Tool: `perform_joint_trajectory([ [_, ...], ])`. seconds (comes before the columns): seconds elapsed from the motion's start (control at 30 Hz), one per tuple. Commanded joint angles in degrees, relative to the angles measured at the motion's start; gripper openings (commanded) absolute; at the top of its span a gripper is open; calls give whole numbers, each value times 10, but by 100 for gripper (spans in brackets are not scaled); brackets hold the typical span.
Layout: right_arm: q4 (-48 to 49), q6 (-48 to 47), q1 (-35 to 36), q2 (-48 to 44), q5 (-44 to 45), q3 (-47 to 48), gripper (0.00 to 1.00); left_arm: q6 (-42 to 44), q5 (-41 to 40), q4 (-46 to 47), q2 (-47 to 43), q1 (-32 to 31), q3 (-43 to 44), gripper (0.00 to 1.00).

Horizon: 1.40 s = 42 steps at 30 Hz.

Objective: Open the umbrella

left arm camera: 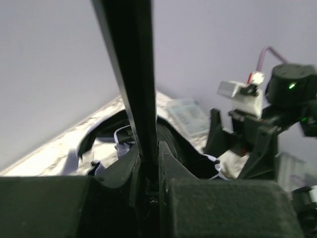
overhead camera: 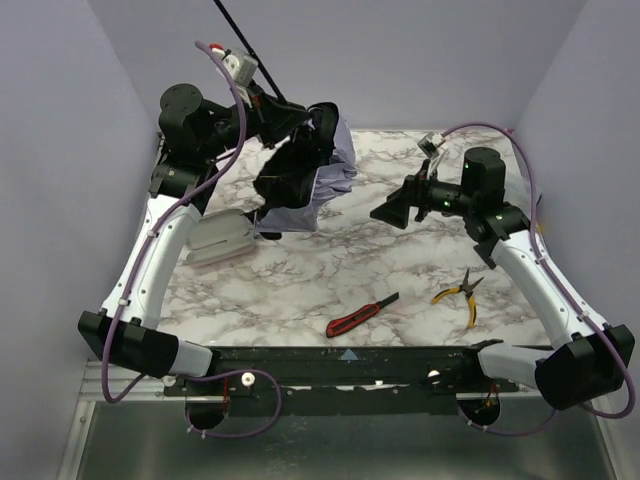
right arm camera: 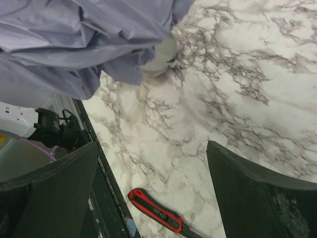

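Left end effector (left arm camera: 148, 166) is clamping the umbrella (overhead camera: 300, 178) by its shaft (left arm camera: 126, 74). Right end effector (overhead camera: 392, 212) is hanging wide open and empty at the canopy's (right arm camera: 74, 39) three o'clock. Risk: the shaft slipping, or ribs jamming half-spread.

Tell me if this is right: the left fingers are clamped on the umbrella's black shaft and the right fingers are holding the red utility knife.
Not quite. The left fingers do clamp the black shaft of the umbrella, but the right fingers are open and empty. The right wrist view shows the red utility knife lying loose on the table.
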Motion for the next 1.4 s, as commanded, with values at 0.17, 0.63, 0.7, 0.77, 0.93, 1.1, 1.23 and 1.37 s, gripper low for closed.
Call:
perform_joint_trajectory([
  [0.17, -40, -11, -44, -7, 59, 22, 95, 342, -12, -215, 6, -63, 54, 0],
  [0.63, -69, -43, -95, 0, 64, 54, 96, 455, -112, -301, 96, -72, 198, 0],
  [0.7, -70, -50, -95, -2, 51, 56, 95, 492, -79, -335, 108, -92, 232, 0],
  [0.77, -62, -57, -95, -2, 28, 61, 91, 477, -64, -321, 104, -111, 219, 0],
  [0.93, -27, -82, -94, -8, -29, 74, 71, 405, -28, -287, 110, -117, 194, 0],
  [1.1, -17, -91, -91, 5, -54, 90, 54, 360, 5, -264, 109, -122, 172, 0],
  [1.23, -23, -115, -70, 23, -41, 89, 48, 364, -4, -258, 113, -141, 152, 0],
  [1.37, -3, -115, -47, 40, -35, 96, 48, 369, -15, -247, 117, -160, 132, 0],
])
